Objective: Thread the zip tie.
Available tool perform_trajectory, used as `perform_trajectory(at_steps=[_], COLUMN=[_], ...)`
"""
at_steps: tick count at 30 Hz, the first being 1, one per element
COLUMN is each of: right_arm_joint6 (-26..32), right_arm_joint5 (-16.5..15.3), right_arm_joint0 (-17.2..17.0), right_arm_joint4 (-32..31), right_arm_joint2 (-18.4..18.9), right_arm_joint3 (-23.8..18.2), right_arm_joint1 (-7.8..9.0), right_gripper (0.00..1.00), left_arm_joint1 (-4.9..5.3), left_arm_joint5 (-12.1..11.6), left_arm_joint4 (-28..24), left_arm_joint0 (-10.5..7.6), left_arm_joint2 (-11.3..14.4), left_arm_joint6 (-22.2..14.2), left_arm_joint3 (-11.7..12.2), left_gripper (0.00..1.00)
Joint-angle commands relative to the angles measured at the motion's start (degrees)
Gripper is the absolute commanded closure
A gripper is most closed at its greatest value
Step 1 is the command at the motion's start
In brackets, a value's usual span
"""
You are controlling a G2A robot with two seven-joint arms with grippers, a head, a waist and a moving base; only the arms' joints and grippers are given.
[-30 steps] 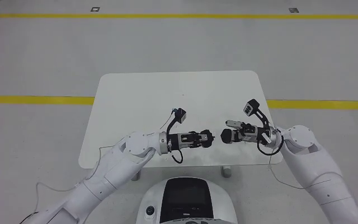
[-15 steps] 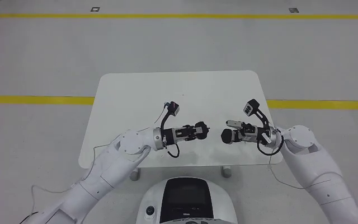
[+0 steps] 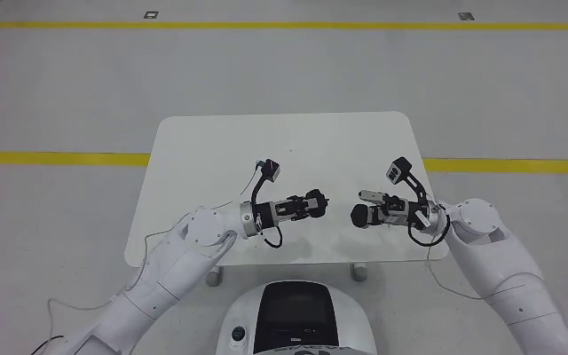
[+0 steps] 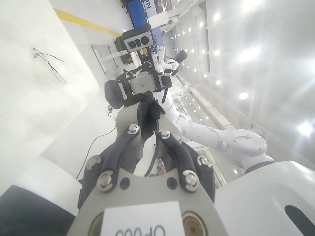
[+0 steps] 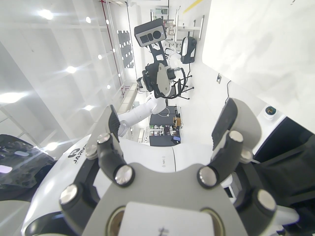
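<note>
Left tool (image 4: 147,98) is hanging over the near half of the white table (image 3: 213,142), about mid-width. Its fingers are pressed together and pinching a thin black zip tie (image 4: 154,146). The strip is curving back from the tips toward the tool's base plate.

Right tool (image 5: 171,111) is sitting close to the table's right edge, fingers spread wide. In the top view the two tools' tips are facing each other, apart.

Both tools are showing grey metal plates, black links and round silver pins. The right one's pads (image 5: 113,121) are showing black ribbed rubber. Each base plate is carrying a white printed sticker (image 4: 140,218), cut off at the frame edge.

Table is looking matte and flat, with rounded corners. A few loose ties (image 4: 49,65), thin dark strips with pale heads, are lying crossed on the table near a rounded corner; can't tell which corner. Yellow stripes (image 3: 71,159) are running across the pale floor around the table.
</note>
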Motion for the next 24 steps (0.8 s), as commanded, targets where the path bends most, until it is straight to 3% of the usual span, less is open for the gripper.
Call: perform_trajectory(at_steps=[1, 6, 8, 10, 12, 14, 22, 24], right_arm_joint6=[-2.88, -3.46, -2.05, -1.52, -1.47, -4.58, -4.89, -6.29], right_arm_joint5=[3.0, 16.57, 22.83, 27.14, 27.14, 27.14, 27.14, 27.14], right_arm_joint0=[0.36, -0.39, -0.62, -0.39, -0.16, 0.06, -0.03, -0.17], right_arm_joint4=[-8.61, -27.69, -34.48, -40.11, -44.56, -42.7, -42.84, -45.26], right_arm_joint2=[1.17, 5.06, 5.16, 4.38, 3.18, 3.07, 3.04, 2.91], right_arm_joint3=[-1.42, -10.47, -14.18, -16.38, -16.57, -17.43, -17.32, -16.1], right_arm_joint1=[0.63, 2.79, 3.43, 3.77, 3.86, 3.45, 3.45, 3.49], right_gripper=[0.0, 0.0, 0.0, 0.0, 0.0, 0.0, 0.0, 0.0], left_arm_joint1=[0.0, 0.0, 0.0, 0.0, 0.0, 0.0, 0.0, 0.0], left_arm_joint5=[0.0, 0.0, 0.0, 0.0, 0.0, 0.0, 0.0, 0.0], left_arm_joint4=[0.0, 0.0, 0.0, 0.0, 0.0, 0.0, 0.0, 0.0], left_arm_joint0=[0.01, 0.01, 0.01, 0.01, 0.01, 0.01, 0.01, 0.01], left_arm_joint2=[0.0, 0.0, 0.0, 0.0, 0.0, 0.0, 0.0, 0.0], left_arm_joint6=[0.01, 0.01, 0.01, 0.01, 0.01, 0.01, 0.01, 0.01], left_arm_joint3=[0.0, 0.0, 0.0, 0.0, 0.0, 0.0, 0.0, 0.0], left_gripper=[1.0, 1.0, 1.0, 1.0, 1.0, 1.0, 1.0, 1.0])
